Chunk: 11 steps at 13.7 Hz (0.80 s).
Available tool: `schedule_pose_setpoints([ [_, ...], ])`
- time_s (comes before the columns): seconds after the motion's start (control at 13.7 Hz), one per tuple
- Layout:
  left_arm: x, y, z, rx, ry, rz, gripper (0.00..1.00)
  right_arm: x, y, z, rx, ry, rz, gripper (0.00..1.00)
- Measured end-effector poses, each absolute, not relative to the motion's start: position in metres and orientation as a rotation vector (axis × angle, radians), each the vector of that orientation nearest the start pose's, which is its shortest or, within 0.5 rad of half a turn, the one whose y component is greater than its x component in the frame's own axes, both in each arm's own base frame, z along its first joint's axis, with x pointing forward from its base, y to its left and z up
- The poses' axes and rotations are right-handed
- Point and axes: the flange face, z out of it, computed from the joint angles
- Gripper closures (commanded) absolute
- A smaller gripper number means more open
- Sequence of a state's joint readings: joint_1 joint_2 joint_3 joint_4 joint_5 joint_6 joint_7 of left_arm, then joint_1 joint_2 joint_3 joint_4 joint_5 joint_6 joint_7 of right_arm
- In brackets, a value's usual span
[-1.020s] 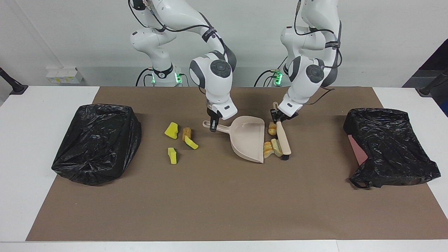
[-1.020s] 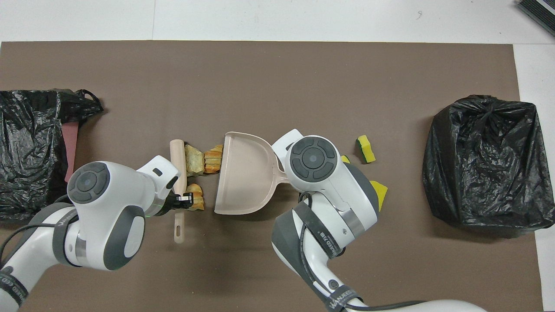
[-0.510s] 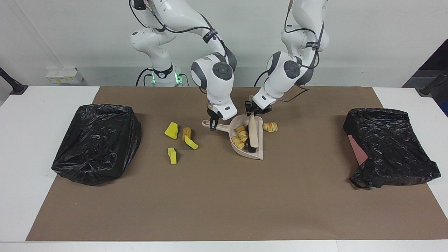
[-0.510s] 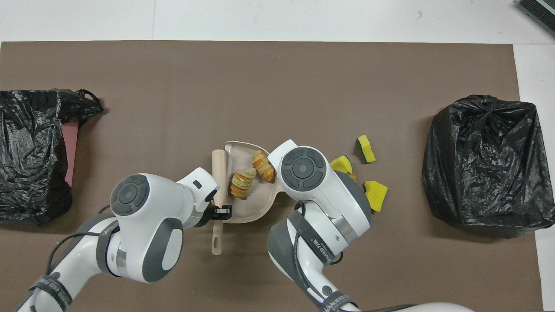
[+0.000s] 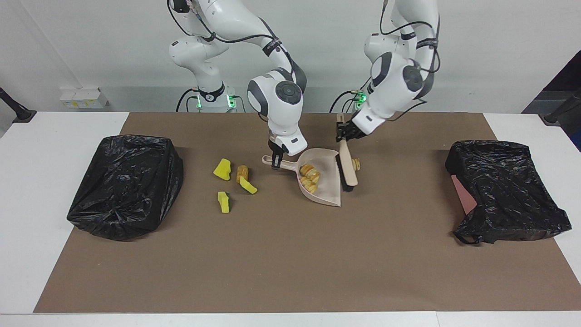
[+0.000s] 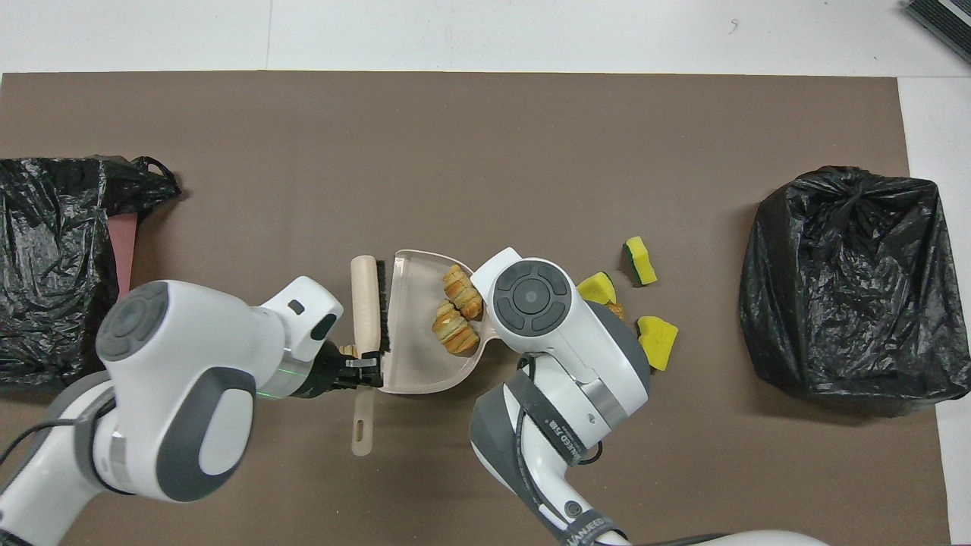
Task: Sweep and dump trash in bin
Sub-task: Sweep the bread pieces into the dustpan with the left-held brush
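Left tool [image 5: 346, 132] gripping brush [image 5: 347, 164] beside dustpan [image 5: 327, 190]; right tool [image 5: 275, 161] clamping dustpan handle; two bread chunks [image 5: 310, 177] lying inside.

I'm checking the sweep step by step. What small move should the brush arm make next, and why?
Probably lower the brush, held in the left gripper, beside the stray bread chunk and sweep it into the dustpan steadied by the right gripper. Two bread chunks already lie inside; this one rests just outside the pan's mouth.
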State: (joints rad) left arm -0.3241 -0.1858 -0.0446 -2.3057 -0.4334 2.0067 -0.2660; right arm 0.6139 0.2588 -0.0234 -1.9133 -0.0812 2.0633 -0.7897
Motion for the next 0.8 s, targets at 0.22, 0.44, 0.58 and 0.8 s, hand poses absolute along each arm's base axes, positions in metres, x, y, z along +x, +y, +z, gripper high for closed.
schedule_pose_setpoints([
  [0.22,0.413,-0.153,0.405,-3.315,-0.245,0.407,1.0,0.5,0.331,0.352,-2.424,-2.089,0.188,1.0],
  [0.44,0.381,-0.141,0.372,-3.239,-0.273,0.481,1.0,0.5,0.33,0.352,-2.424,-2.089,0.189,1.0],
  [0.58,0.37,-0.145,0.357,-3.226,-0.254,0.481,1.0,0.5,0.33,0.352,-2.424,-2.089,0.19,1.0],
  [0.8,0.355,-0.185,0.345,-3.226,-0.12,0.437,1.0,0.5,0.33,0.352,-2.424,-2.089,0.191,1.0],
])
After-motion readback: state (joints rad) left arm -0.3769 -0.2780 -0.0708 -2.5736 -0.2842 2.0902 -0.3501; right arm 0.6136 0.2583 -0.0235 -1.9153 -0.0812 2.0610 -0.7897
